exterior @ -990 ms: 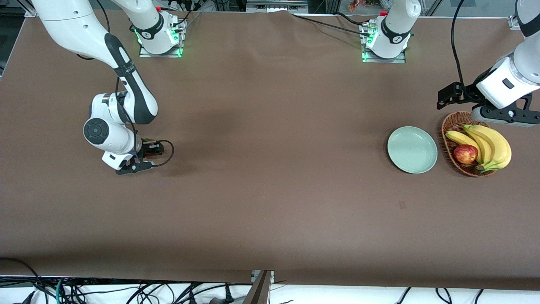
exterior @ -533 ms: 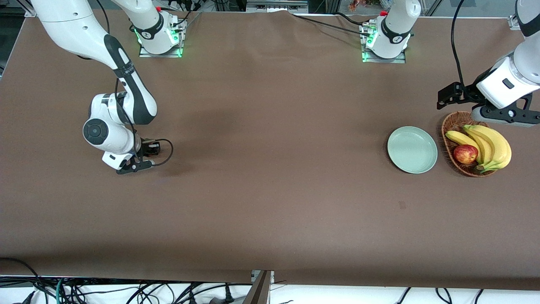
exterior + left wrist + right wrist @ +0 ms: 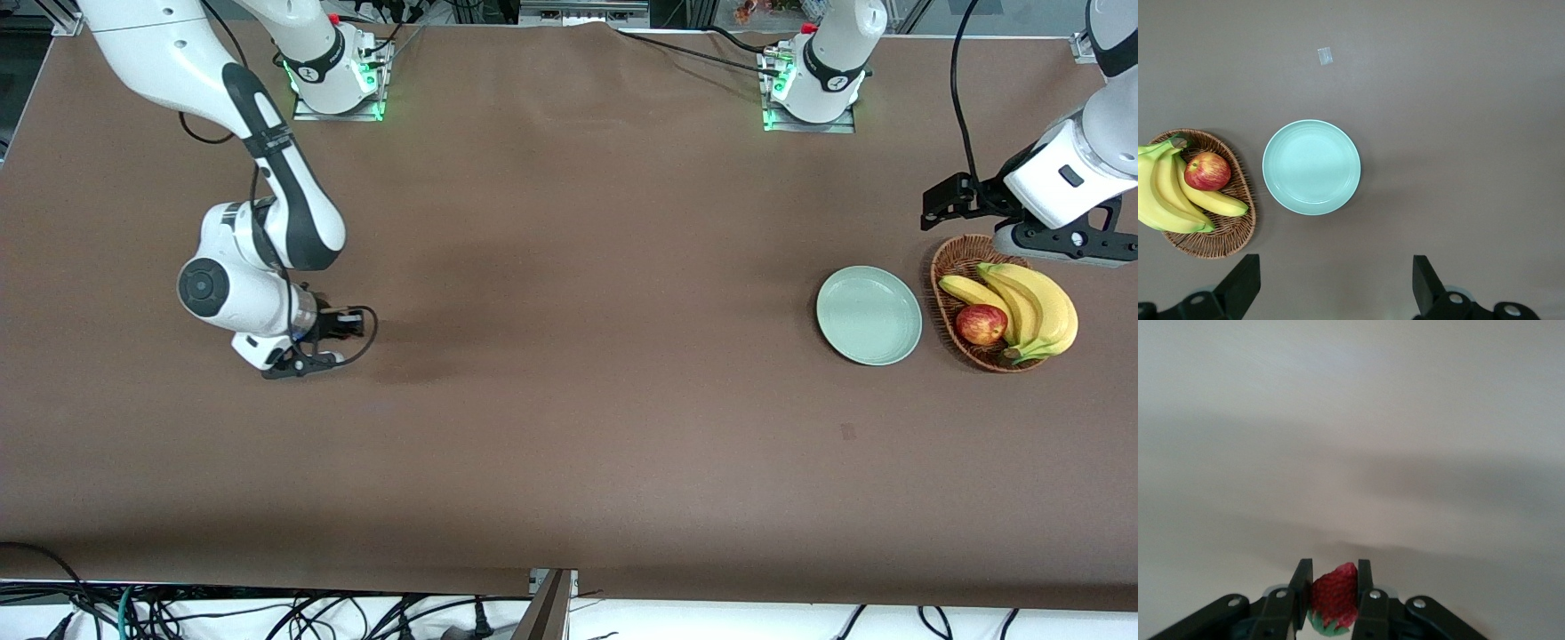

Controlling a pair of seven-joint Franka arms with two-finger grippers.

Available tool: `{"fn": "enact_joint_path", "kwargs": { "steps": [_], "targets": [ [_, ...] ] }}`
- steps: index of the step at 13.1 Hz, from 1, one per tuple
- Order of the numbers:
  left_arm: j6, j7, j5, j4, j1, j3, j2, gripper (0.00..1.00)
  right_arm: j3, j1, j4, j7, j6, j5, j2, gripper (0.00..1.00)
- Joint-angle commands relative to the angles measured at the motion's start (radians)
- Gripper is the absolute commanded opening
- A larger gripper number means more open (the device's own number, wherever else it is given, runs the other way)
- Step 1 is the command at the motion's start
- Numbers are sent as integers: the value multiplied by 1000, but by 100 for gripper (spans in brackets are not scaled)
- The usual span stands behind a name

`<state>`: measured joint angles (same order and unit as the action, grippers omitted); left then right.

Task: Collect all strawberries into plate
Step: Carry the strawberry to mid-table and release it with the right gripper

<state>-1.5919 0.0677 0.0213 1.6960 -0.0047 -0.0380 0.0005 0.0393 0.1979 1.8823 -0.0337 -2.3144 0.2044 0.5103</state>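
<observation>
Pinching an upright strawberry (image 3: 1335,597), cap down: right gripper (image 3: 1333,588); left gripper (image 3: 1331,283) spread, waiting.

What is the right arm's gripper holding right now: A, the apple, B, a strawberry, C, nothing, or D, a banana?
B: in the right wrist view the right gripper has its jaws shut on a red strawberry with a green cap, while the apple and the bananas lie in the basket.
</observation>
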Motion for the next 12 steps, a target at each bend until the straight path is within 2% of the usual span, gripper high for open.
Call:
{"fn": "enact_joint_path", "kwargs": {
  "steps": [1,4,6,7,10,12],
  "targets": [
    [6,10,12,-22,2,3,7,100,36,98,-200,211,26,44,123,10],
    [6,10,12,-24,0,0,9,100,48,268,-395,534,7,47,247,14],
    [6,10,14,-24,2,0,7,100,50,377,-497,737,-61,47,316,14],
    [6,10,14,-24,0,1,7,100,50,437,-526,846,-132,47,348,14],
    [6,10,14,-24,0,1,7,100,50,595,-566,1104,-461,52,463,14],
    [6,10,14,-24,0,1,7,100,44,684,-586,1214,-577,50,519,18]
  ]
}}
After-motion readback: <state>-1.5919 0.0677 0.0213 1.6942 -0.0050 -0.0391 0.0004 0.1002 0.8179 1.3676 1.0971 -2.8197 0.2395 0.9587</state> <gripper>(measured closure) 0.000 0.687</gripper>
